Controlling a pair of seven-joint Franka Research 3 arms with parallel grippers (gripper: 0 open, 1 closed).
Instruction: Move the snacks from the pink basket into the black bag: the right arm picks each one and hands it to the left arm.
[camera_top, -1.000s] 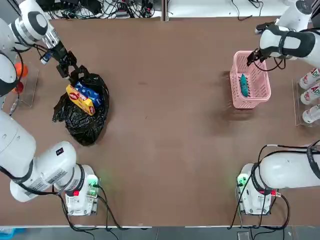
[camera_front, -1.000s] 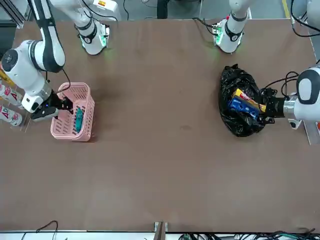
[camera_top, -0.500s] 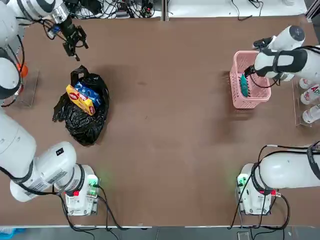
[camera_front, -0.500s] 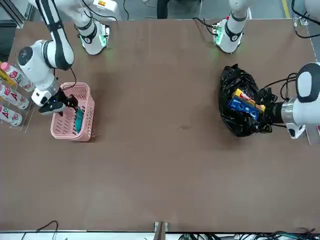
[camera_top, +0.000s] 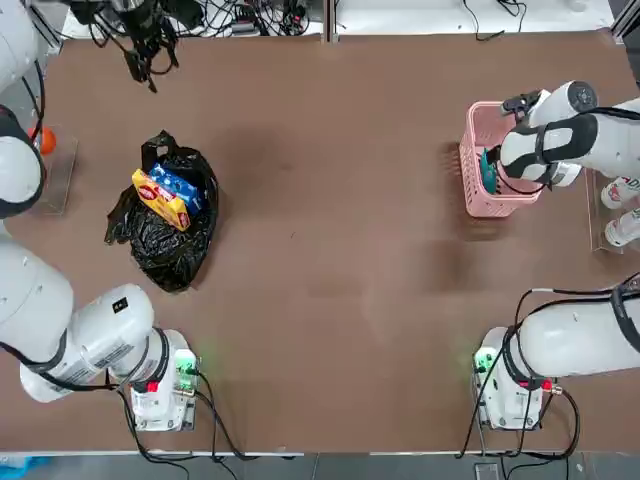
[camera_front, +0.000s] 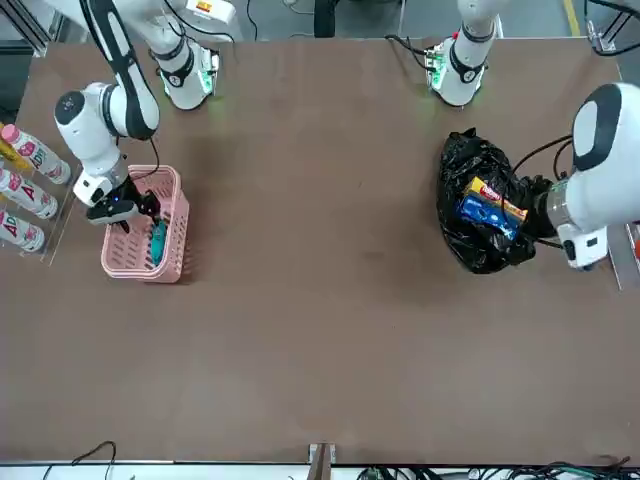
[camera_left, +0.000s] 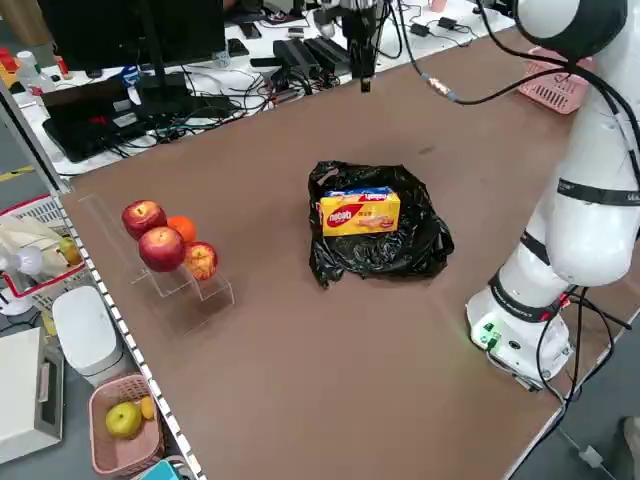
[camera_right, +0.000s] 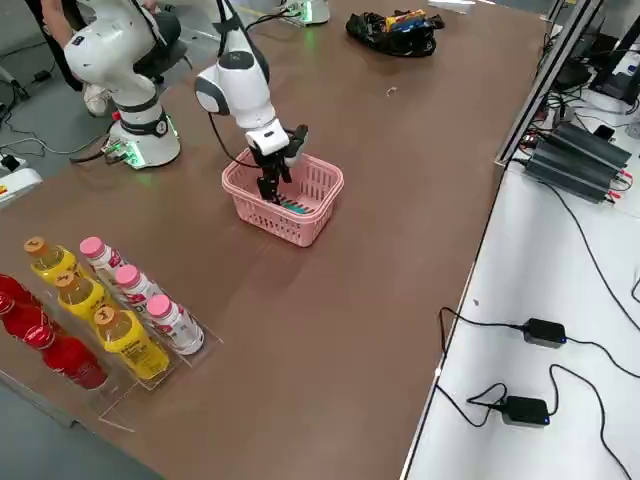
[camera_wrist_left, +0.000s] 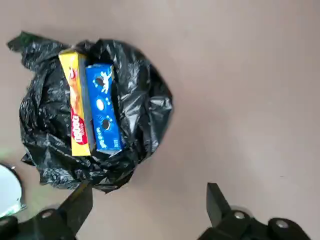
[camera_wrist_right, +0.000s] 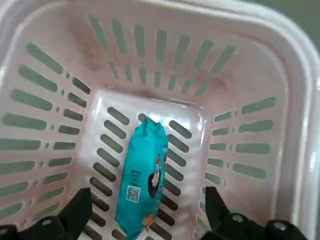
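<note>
The pink basket (camera_top: 469, 185) stands at the table's right side with one teal snack (camera_top: 487, 172) lying on its floor. My right gripper (camera_top: 493, 163) hangs open inside the basket, its fingers straddling the teal snack (camera_wrist_right: 142, 190) without touching it. On the left lies the black bag (camera_top: 165, 245), its mouth open, holding a yellow snack (camera_top: 158, 198) and a blue snack (camera_top: 183, 187) side by side. My left gripper (camera_top: 150, 62) is open and holds nothing, raised well above and beyond the black bag (camera_wrist_left: 135, 95) near the table's far edge.
White and yellow bottles (camera_right: 130, 300) stand in a clear rack to the right of the pink basket (camera_right: 285, 225). Apples and an orange (camera_left: 165, 245) sit on a clear stand at the left edge. Cables (camera_top: 240, 15) run along the far edge.
My left gripper has lifted off the black bag and moved toward the far edge. My right gripper has moved over the pink basket and down into it, above the teal snack.
</note>
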